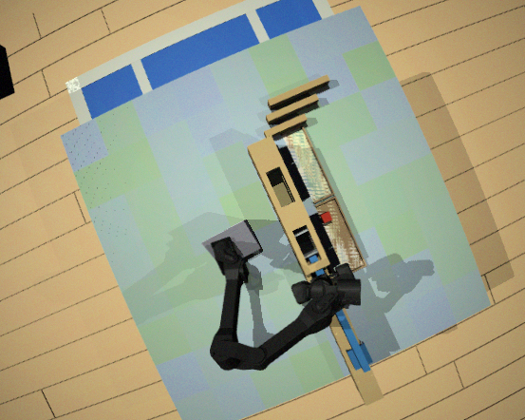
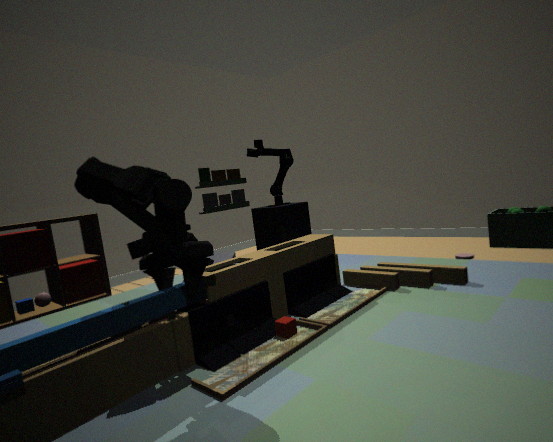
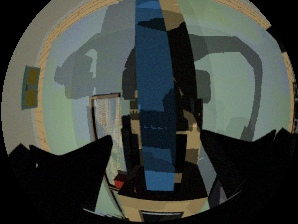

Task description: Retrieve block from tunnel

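Note:
The small red block [image 1: 326,218] [image 2: 286,327] [image 3: 119,180] lies outside the tunnel, on the mottled, low-rimmed tray [image 1: 339,238] [image 2: 242,361] along the tunnel's side. The tan tunnel [image 1: 289,216] [image 2: 278,300] has two roof openings and two dark side openings. The long blue handle [image 1: 348,333] [image 2: 82,327] [image 3: 156,75] sticks out of its near end. My gripper [image 2: 181,290] [image 3: 157,137] is open, pointing down, with its fingers on either side of the handle close to the tunnel end. It holds nothing. The fingertips are hidden from above, and the cage inside is mostly hidden.
A tan rail [image 1: 346,349] [image 2: 107,370] runs under the handle. Three loose tan rods [image 1: 298,91] [image 1: 291,110] [image 1: 287,126] lie beyond the tunnel's far end. My arm's base stands on a grey pedestal [image 1: 246,238] left of the tunnel in the overhead view.

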Controlling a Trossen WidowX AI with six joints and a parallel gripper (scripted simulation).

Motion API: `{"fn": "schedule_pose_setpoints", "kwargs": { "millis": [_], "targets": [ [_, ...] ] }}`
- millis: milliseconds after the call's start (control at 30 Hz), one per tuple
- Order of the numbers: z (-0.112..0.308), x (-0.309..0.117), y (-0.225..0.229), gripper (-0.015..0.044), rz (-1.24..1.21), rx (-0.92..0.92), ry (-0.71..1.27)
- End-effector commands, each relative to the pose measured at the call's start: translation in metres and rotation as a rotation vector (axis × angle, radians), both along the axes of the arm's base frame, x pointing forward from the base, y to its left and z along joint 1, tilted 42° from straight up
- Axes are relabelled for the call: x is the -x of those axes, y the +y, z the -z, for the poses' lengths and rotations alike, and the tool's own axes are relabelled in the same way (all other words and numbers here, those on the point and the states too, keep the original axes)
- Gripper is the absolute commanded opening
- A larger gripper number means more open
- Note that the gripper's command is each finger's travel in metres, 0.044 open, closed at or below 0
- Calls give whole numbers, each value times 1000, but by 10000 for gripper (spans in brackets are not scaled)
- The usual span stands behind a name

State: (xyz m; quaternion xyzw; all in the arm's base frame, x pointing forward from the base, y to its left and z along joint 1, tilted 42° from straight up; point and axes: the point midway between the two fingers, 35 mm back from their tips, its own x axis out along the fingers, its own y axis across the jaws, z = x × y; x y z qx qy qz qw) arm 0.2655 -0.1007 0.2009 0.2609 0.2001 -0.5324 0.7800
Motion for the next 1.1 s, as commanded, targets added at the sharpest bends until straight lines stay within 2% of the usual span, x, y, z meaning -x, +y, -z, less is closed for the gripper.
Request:
{"fn": "schedule_pose_setpoints", "kwargs": {
  "millis": [0, 433, 567, 633, 1067],
  "targets": [
    [0, 0, 0, 414, 0, 0, 0],
    [0, 0, 0, 72, 0, 0, 0],
    [0, 0, 0, 46, 0, 0, 0],
    [-1, 0, -1, 0, 0, -1, 0],
    [-22, -4, -29, 0, -1, -4, 6]
  ]
}}
